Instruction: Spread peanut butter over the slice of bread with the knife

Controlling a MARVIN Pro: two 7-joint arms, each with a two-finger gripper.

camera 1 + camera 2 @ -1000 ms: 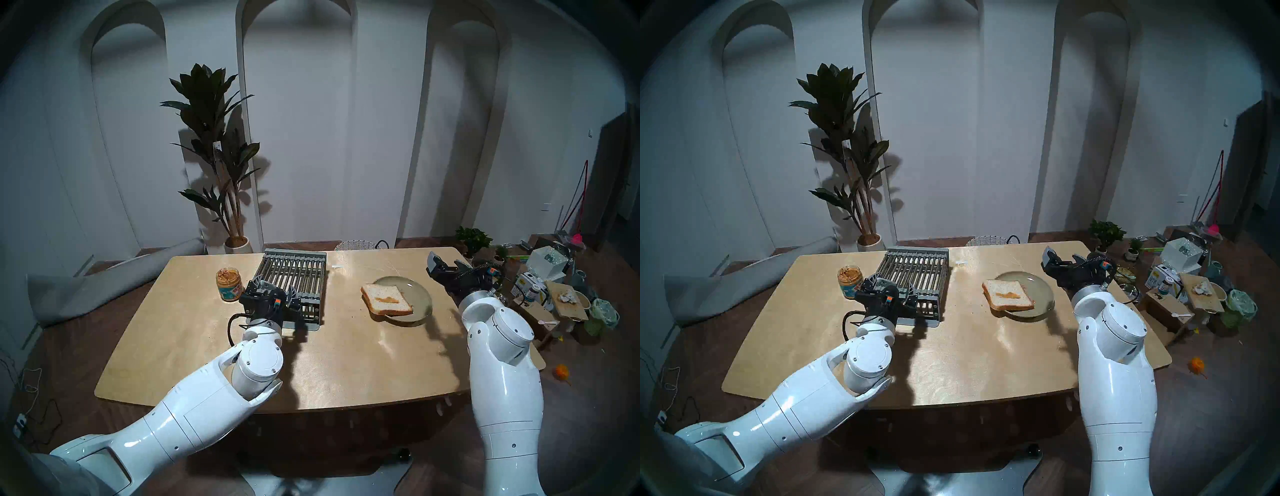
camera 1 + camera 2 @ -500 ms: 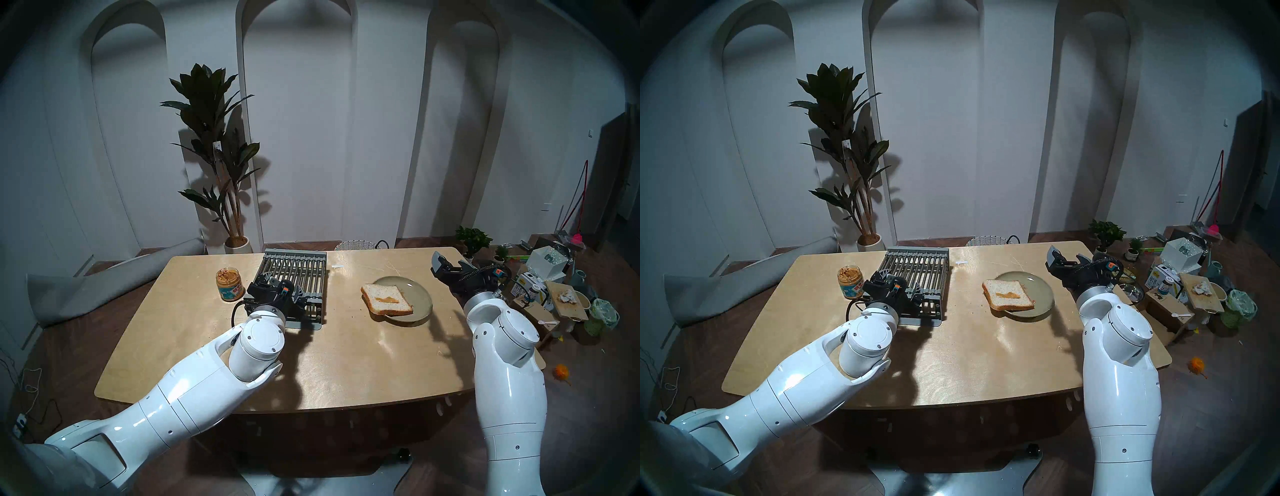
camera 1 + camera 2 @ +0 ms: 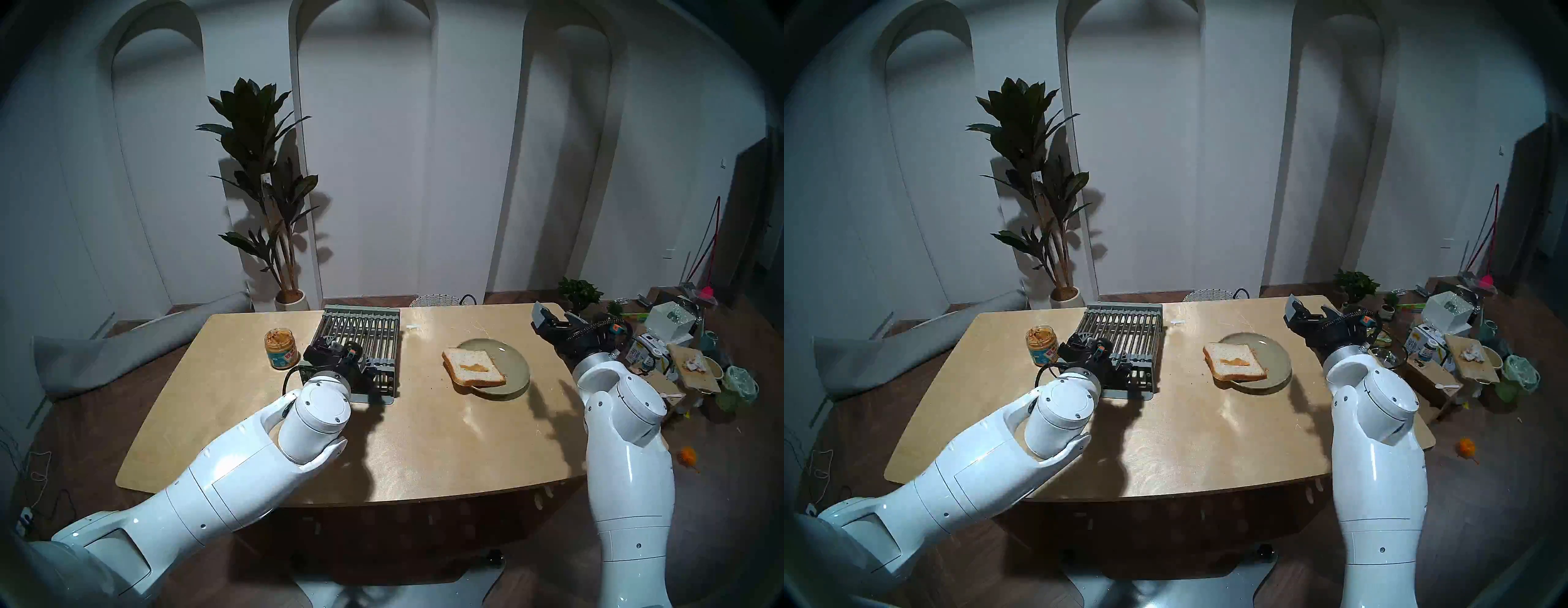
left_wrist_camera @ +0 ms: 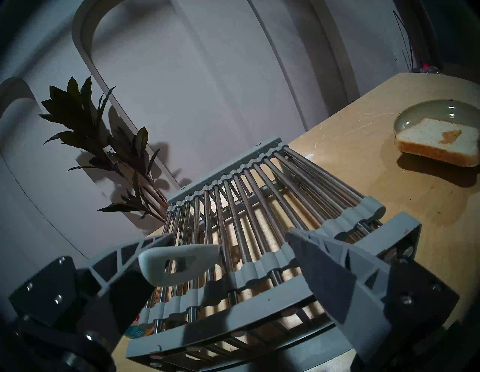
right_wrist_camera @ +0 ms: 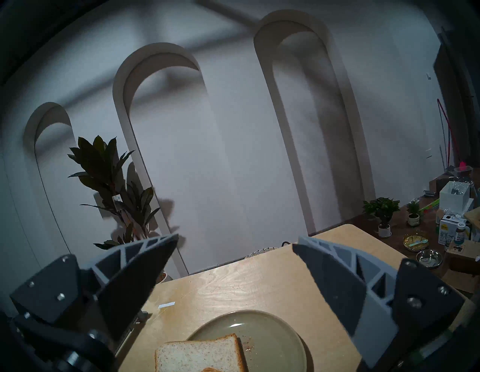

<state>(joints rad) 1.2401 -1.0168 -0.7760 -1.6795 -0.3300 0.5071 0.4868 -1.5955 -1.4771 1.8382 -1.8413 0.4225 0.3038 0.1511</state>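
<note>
Head views: slice of bread (image 3: 473,366) on plate (image 3: 515,361), right of centre, a peanut butter (image 3: 474,366) smear mid-slice; jar (image 3: 280,349) left of rack (image 3: 360,339).

Left wrist: left gripper (image 4: 231,237) jaws apart, knife (image 4: 179,262) handle lower left over the rack.

Right wrist: right gripper (image 5: 235,244) jaws apart, empty.
</note>
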